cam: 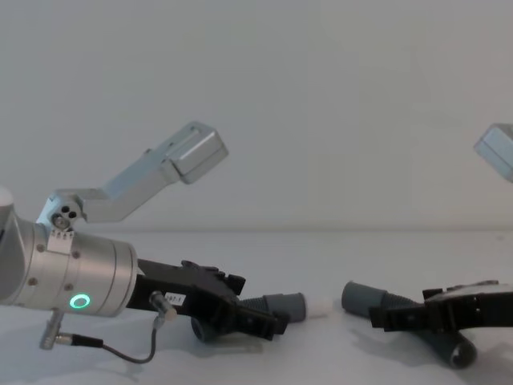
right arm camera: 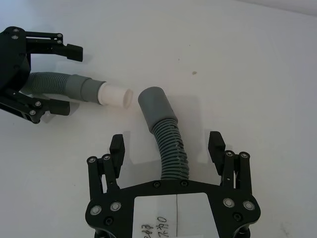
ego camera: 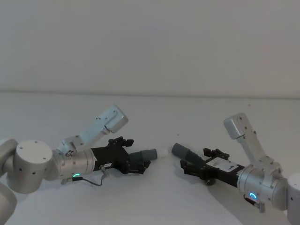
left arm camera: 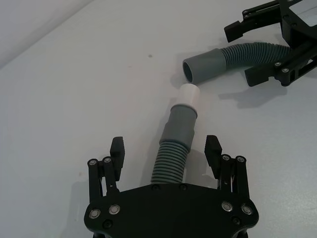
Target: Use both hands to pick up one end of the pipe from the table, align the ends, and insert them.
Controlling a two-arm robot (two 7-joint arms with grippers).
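head view: the left jaws and right jaws sit low over the white bench (ego camera: 154,201), facing each other. the white-tipped hose piece (ego camera: 145,157) and the plain-cuffed hose piece (ego camera: 183,152) reach forward of them.
left wrist view: the left jaws stand wide open, with the hose lying between them untouched. its white tip (left arm camera: 189,96) is just short of the plain cuff (left arm camera: 205,63).
right wrist view: the right jaws gape equally, gripping nothing, and their hose lies between them.
chest view: the two ends are near each other but apart.

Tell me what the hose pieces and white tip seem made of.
The tipped hose piece straddled by the left gripper and the plain hose piece straddled by the right gripper: probably flexible plastic or rubber, matte, ribbed, bent. The white tip: likely rigid plastic, smooth.
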